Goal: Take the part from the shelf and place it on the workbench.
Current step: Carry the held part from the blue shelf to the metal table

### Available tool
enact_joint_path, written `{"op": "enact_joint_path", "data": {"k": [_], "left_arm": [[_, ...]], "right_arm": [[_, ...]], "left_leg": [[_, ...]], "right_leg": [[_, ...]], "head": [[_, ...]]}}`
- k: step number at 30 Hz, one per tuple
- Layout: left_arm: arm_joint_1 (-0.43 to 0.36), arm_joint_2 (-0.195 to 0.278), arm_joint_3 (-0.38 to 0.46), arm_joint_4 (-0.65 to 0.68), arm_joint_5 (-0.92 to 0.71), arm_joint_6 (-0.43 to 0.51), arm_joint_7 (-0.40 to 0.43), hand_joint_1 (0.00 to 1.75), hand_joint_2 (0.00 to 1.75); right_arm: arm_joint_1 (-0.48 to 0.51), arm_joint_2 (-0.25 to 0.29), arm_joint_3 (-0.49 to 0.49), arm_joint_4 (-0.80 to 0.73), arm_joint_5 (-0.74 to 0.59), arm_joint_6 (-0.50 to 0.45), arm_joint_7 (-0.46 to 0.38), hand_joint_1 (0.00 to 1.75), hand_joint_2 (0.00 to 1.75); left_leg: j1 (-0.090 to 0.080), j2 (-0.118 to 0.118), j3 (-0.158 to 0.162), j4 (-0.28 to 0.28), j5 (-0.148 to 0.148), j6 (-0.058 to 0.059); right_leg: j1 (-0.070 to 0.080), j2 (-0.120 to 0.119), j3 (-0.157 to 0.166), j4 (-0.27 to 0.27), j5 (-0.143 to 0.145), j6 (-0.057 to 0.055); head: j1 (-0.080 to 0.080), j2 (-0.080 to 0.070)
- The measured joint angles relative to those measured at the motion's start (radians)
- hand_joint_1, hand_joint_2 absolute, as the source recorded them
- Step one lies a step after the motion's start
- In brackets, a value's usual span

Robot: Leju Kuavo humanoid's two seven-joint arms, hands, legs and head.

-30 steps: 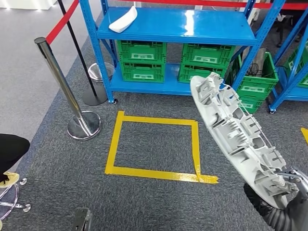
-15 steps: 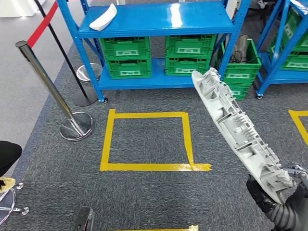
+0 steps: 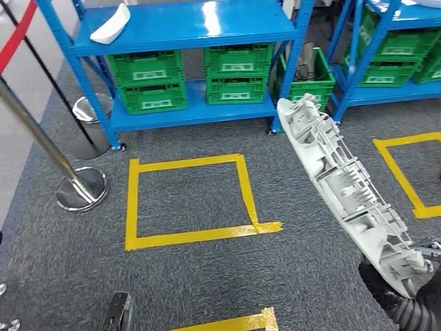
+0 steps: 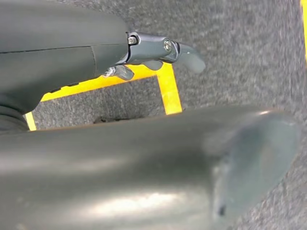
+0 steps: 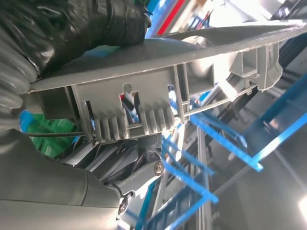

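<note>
Head view, left to right, all places given relative to the yellow tape square on the grey carpet. Left of the square: a polished chrome stanchion on a round base. Beyond the square: a blue steel shelf carrying a smooth white moulding on its top deck and green slatted crates on its lower deck. Right of the square, raised above the carpet: the part, a long pale-grey plastic moulding, ribbed and latticed on its upturned face, tilted with its far end high. The right hand, dark-gloved, grips the part by its near end; the right wrist view shows the glove pressed on the part's smooth back. The left hand hangs over the carpet holding nothing, fingers loosely apart.

Risks, as judged: the part is held at one end only, so its long free length may lever against the fingers and slip or swing while the robot walks; that far end could strike a shelf post. No counter is in sight, so placement is still to come.
</note>
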Motion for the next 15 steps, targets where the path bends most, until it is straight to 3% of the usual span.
{"op": "enact_joint_path", "data": {"k": [1,2,3,5,7,8,10,11,13,15], "left_arm": [[0.001,0.000,-0.002,0.000,0.000,0.000,0.000,0.00,0.00],[0.003,0.000,-0.004,0.000,0.000,0.000,0.000,0.00,0.00],[0.003,0.000,-0.008,0.000,0.000,0.000,-0.001,0.00,0.00],[0.004,-0.001,-0.014,0.000,-0.001,0.000,-0.002,0.00,0.00],[0.003,0.000,-0.018,0.000,-0.001,0.002,-0.002,0.00,0.00],[0.003,0.000,-0.019,0.000,-0.001,0.002,-0.002,0.00,0.00],[0.003,0.001,-0.022,0.000,0.000,0.003,-0.001,0.00,0.00],[0.003,0.002,-0.024,0.000,-0.001,0.004,0.000,0.00,0.00],[0.006,0.003,-0.033,0.000,-0.004,0.006,-0.001,0.00,0.00],[0.013,0.005,-0.041,0.000,-0.006,0.008,-0.001,0.00,0.00]], "right_arm": [[0.001,0.000,0.000,0.000,0.000,-0.001,0.000,1.75,1.75],[0.005,0.001,-0.001,0.000,0.000,-0.002,-0.001,1.75,1.75],[0.011,0.002,-0.002,-0.001,0.000,-0.005,-0.003,1.75,1.75],[0.024,0.005,-0.007,-0.007,-0.001,-0.012,-0.009,1.75,1.75],[0.028,0.008,-0.014,-0.014,-0.007,-0.015,-0.016,1.75,1.75],[0.028,0.008,-0.017,-0.016,-0.010,-0.016,-0.017,1.75,1.75],[0.032,0.013,-0.024,-0.018,-0.013,-0.020,-0.018,1.75,1.75],[0.036,0.017,-0.028,-0.020,-0.013,-0.023,-0.019,1.75,1.75],[0.046,0.029,-0.036,-0.027,-0.014,-0.029,-0.023,1.75,1.75],[0.053,0.041,-0.044,-0.034,-0.020,-0.032,-0.031,1.75,1.75]], "left_leg": [[0.000,0.014,-0.003,0.002,0.000,0.000],[-0.001,0.027,-0.005,0.004,0.000,0.000],[0.000,0.040,-0.006,0.007,-0.001,-0.001],[0.000,0.062,-0.007,0.013,-0.005,-0.007],[-0.006,0.079,-0.008,0.023,-0.011,-0.017],[-0.010,0.087,-0.009,0.026,-0.012,-0.021],[-0.012,0.102,-0.009,0.029,-0.012,-0.029],[-0.009,0.097,-0.011,0.034,-0.018,-0.035],[-0.004,0.054,-0.032,0.089,-0.063,-0.046],[-0.001,0.011,-0.086,0.222,-0.138,-0.051]], "right_leg": [[-0.001,-0.003,-0.025,0.058,-0.019,0.004],[-0.002,-0.006,-0.035,0.084,-0.020,0.008],[-0.002,-0.009,-0.024,0.068,-0.003,0.010],[-0.001,-0.038,0.048,-0.062,0.058,0.012],[0.002,-0.071,0.107,-0.169,0.087,0.000],[0.005,-0.078,0.115,-0.187,0.088,-0.010],[0.007,-0.058,0.110,-0.186,0.093,-0.029],[0.006,-0.049,0.107,-0.186,0.096,-0.035],[0.003,-0.030,0.101,-0.188,0.104,-0.049],[0.003,-0.007,0.091,-0.188,0.111,-0.058]], "head": [[0.000,0.000],[0.000,0.000],[0.000,0.000],[0.000,0.000],[0.000,0.000],[-0.001,0.000],[-0.002,0.000],[-0.003,0.000],[-0.005,0.000],[-0.007,0.000]]}}
